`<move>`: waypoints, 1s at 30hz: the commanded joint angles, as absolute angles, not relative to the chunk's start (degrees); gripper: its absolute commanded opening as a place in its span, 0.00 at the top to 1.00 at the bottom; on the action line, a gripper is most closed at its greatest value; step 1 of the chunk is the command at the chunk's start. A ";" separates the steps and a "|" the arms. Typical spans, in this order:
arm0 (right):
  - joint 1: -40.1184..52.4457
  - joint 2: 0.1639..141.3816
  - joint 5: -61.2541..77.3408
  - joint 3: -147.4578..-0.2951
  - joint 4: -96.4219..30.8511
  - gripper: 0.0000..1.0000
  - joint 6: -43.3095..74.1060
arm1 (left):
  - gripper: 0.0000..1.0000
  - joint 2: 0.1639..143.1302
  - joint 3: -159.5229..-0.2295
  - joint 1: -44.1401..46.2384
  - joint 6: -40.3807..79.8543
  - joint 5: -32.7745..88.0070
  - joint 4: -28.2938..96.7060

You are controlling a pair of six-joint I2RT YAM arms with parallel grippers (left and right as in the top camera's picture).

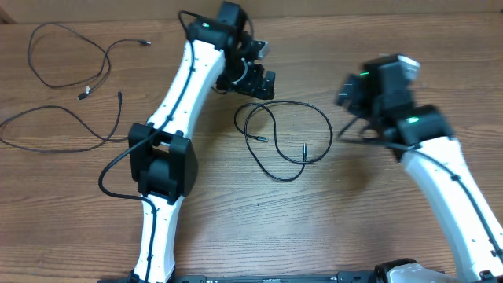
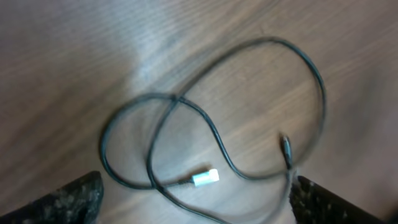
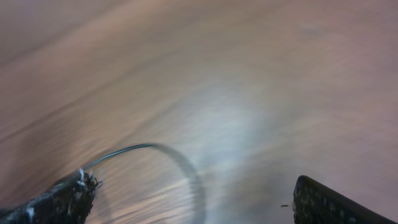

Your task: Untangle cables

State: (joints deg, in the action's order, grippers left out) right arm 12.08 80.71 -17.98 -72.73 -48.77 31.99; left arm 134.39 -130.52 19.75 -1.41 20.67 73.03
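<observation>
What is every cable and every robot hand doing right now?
Middle cable: lying on the table, looped across itself, not held.
Top-left cable: lying loose, not held.
Left-edge cable: lying in a long curve, not held.
Left gripper: open, empty, above the middle cable.
Right gripper: open, empty.

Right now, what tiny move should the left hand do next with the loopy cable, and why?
Probably lower the open left hand and pinch the cable near its light plug: the cable lies loose, crossing itself, right below the hand.
</observation>
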 commanded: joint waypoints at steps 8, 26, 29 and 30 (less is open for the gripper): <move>0.08 80.29 -15.31 -73.19 -51.75 0.00 32.99 | 0.18 134.72 -121.60 22.92 -5.63 15.70 53.63; 0.08 80.29 -15.31 -73.19 -51.75 0.00 33.01 | 0.37 134.72 -109.06 23.70 -12.23 22.37 44.75; 0.08 80.29 -15.31 -73.19 -51.75 0.00 33.01 | 0.36 134.74 -107.28 23.70 -12.25 22.48 44.12; 0.08 80.29 -15.31 -73.19 -51.75 0.00 33.01 | 0.38 134.74 -106.83 23.70 -12.27 22.41 43.83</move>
